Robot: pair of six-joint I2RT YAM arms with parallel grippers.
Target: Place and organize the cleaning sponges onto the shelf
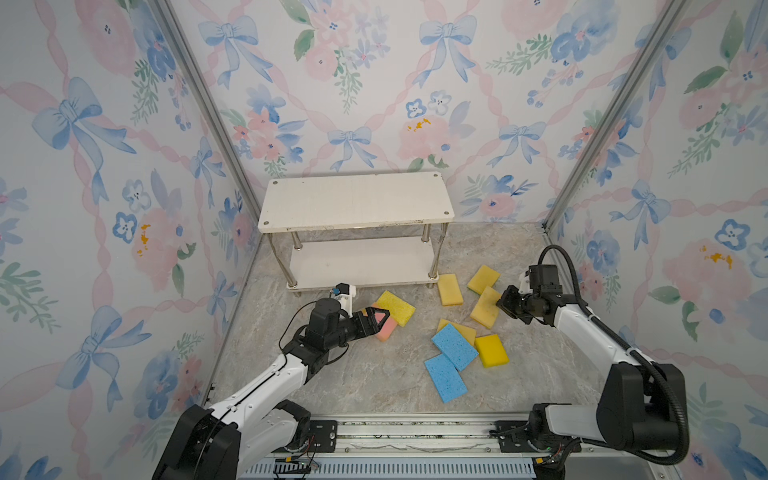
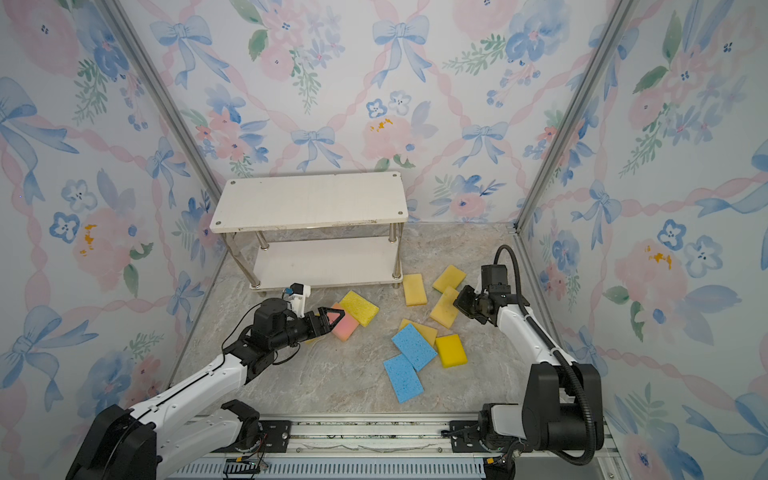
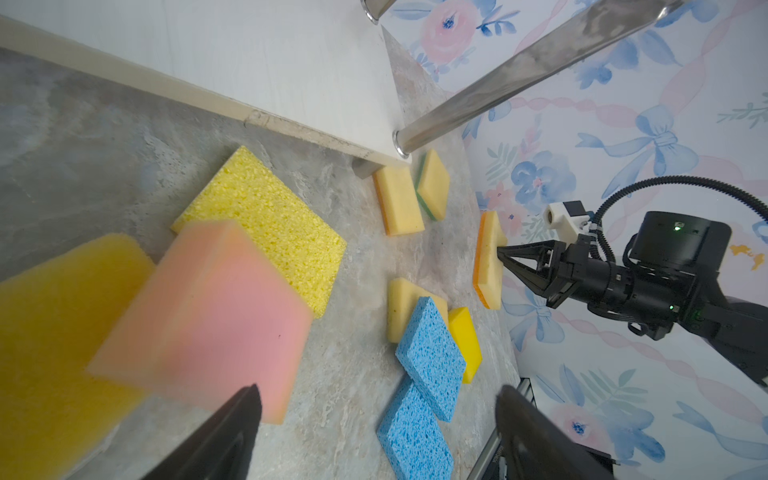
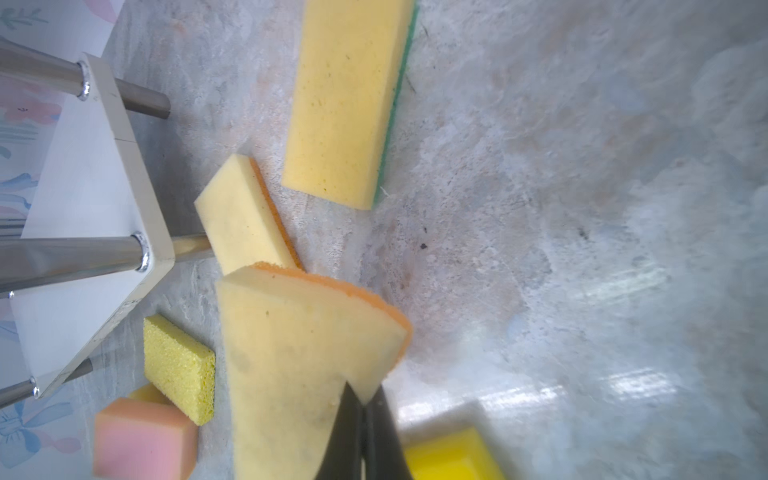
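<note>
My right gripper (image 4: 365, 411) pinching an orange-backed sponge (image 4: 291, 345)
Jaws squeezed tight on its edge; the white shelf (image 4: 95, 187) stands close by.

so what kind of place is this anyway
Likely a staged robot test booth, not a real home: floral wallpaper panels on bare aluminium posts, a left arm and right arm mounted on a front rail, sponges scattered by a small shelf.

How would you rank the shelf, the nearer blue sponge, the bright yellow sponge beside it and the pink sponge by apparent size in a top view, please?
1. shelf
2. nearer blue sponge
3. bright yellow sponge
4. pink sponge, unsure: the left pincer hides part of it.
</note>
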